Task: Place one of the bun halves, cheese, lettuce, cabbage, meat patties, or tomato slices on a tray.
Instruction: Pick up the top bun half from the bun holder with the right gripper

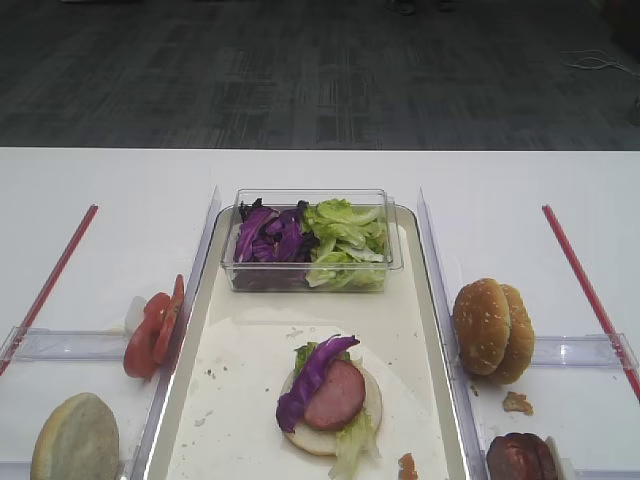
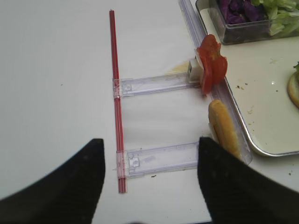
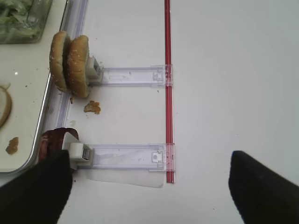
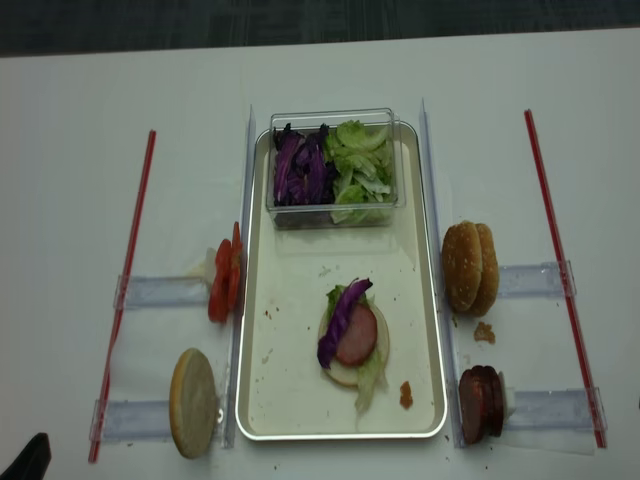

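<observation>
The cream tray [image 1: 240,360] [image 4: 290,290] carries a partly stacked burger [image 1: 330,395] and a clear box with purple cabbage [image 1: 268,240] and lettuce [image 1: 345,238]. Two sesame bun halves [image 1: 492,330] [image 3: 70,63] stand on edge right of the tray, with meat patties [image 1: 522,458] [image 3: 51,140] nearer the front. Left of the tray stand tomato slices [image 1: 153,327] [image 2: 212,63] and a pale bun half [image 1: 75,440] [image 2: 224,128]. No cheese is in view. My right gripper [image 3: 148,161] hangs open and empty over the patty rail. My left gripper [image 2: 150,144] is open and empty beside the pale bun.
Clear plastic rails [image 3: 131,77] [image 2: 154,84] run from each food holder out to red strips [image 1: 585,280] [image 1: 55,275] on both sides of the white table. A crumb [image 3: 92,107] lies between the right rails. Another scrap [image 4: 406,393] lies on the tray's front right.
</observation>
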### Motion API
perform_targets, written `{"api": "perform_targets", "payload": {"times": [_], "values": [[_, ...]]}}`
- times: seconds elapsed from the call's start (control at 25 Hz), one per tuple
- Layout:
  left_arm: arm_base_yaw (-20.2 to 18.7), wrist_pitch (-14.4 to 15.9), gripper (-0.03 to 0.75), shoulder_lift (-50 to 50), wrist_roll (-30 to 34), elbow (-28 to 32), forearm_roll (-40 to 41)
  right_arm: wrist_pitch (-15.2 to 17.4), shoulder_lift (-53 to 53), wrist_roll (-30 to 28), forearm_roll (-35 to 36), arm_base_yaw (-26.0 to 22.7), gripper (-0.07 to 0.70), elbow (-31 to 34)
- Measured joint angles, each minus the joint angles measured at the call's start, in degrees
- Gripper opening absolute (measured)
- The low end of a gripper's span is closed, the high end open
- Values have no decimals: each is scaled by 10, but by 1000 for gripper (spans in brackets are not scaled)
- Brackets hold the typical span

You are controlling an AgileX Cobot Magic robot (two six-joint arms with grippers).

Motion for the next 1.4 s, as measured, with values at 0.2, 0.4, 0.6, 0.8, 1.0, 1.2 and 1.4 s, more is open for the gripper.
{"api": "perform_targets", "payload": {"times": [0.2,0.4,0.6,0.8,1.0,1.2,1.4], "values": [[0,0,412,0,0,0,0,0,98,17,4,0,679,-38],[0,0,412,0,0,0,0,0,205,21,13,0,679,-88],[0,0,412,0,0,0,0,2,309,21,21,0,679,-143],[0,0,412,0,0,0,0,26,405,21,30,0,679,-203],[0,0,412,0,0,0,0,45,482,21,46,0,679,-266],[0,0,412,0,0,0,0,48,544,16,49,0,679,-322],[0,0,412,0,0,0,0,48,601,9,56,0,679,-364]]}}
